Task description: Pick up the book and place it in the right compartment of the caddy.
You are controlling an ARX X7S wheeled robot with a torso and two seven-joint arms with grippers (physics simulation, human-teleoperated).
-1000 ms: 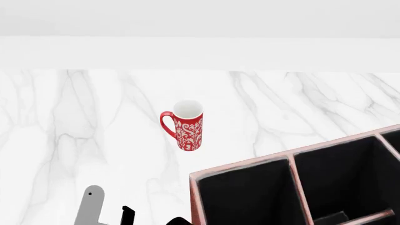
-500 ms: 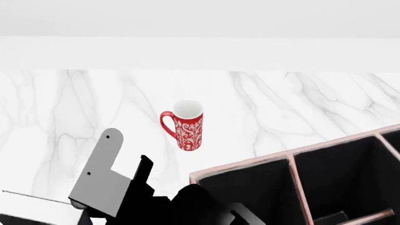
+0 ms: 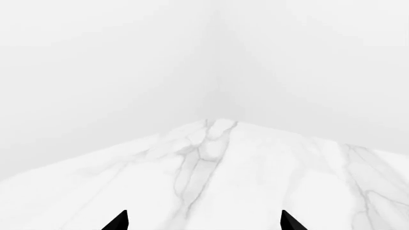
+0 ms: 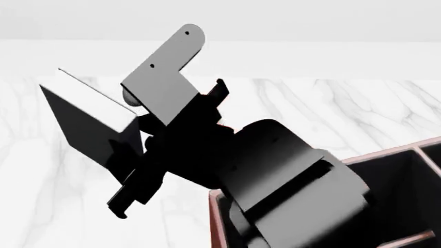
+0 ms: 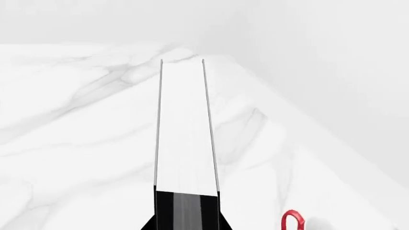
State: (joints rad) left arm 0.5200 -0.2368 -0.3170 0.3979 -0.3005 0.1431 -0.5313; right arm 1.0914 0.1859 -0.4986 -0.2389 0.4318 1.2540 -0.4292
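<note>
Your right tool (image 4: pixel 134 155) grips the thick black hardback book (image 4: pixel 86 121) above the white marble table (image 4: pixel 41 170). It hangs beside the reddish-brown leather caddy (image 4: pixel 215 217). Your left tool (image 3: pixel 204 221) is spread wide, holding nothing.

right tool (image 4: pixel 134 155) raised high, clamped on book (image 4: pixel 86 121); left tool (image 3: pixel 203 225) fingers apart.

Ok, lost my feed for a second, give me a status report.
Right tool shut on the book, held in the air left of the caddy. Left tool open, empty. Right arm blocks the head view of the mug.
</note>
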